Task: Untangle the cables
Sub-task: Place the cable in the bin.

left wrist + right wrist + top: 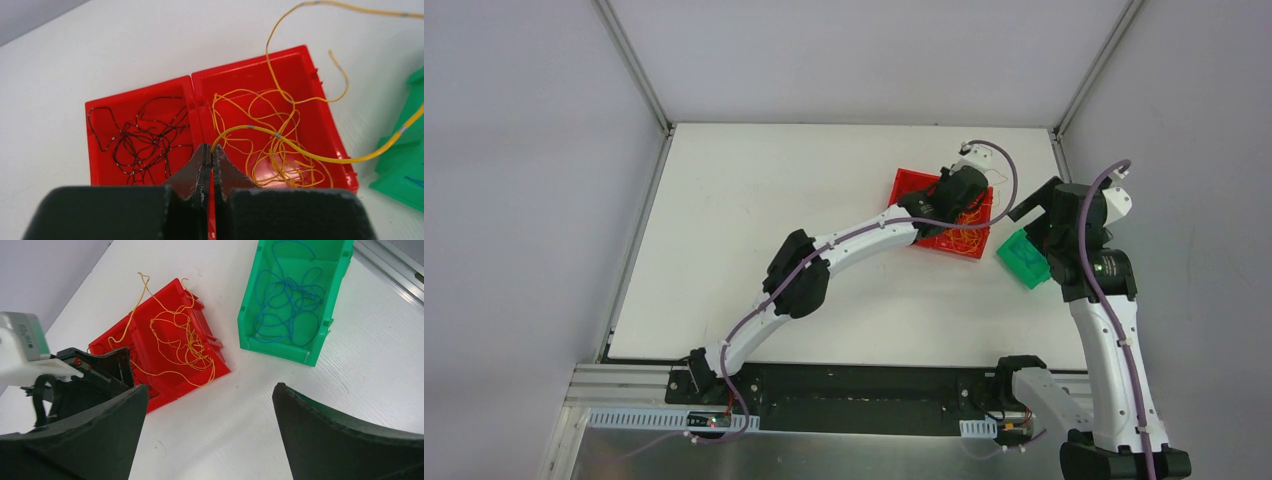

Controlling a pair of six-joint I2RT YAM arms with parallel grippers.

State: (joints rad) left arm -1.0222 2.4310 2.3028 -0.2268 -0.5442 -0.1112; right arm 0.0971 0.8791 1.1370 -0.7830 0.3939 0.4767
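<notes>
A red two-compartment tray (197, 95) holds dark brown-black wires (140, 140) in its left half and yellow wires (272, 150) in its right half. My left gripper (211, 150) hovers above the tray's divider, shut on the end of one yellow wire (300, 150) that arcs off to the right. In the top view the left gripper (959, 190) is over the red tray (909, 185). Blue wires (287, 305) lie in a green bin (320, 335). My right gripper (210, 405) is open and empty above bare table, near both containers (170, 385).
The green bin (1022, 258) sits right of the red tray, under the right arm's wrist (1079, 225). The white table (754, 200) ends at walls on the left, back and right. A metal rail (395, 265) runs along the table edge.
</notes>
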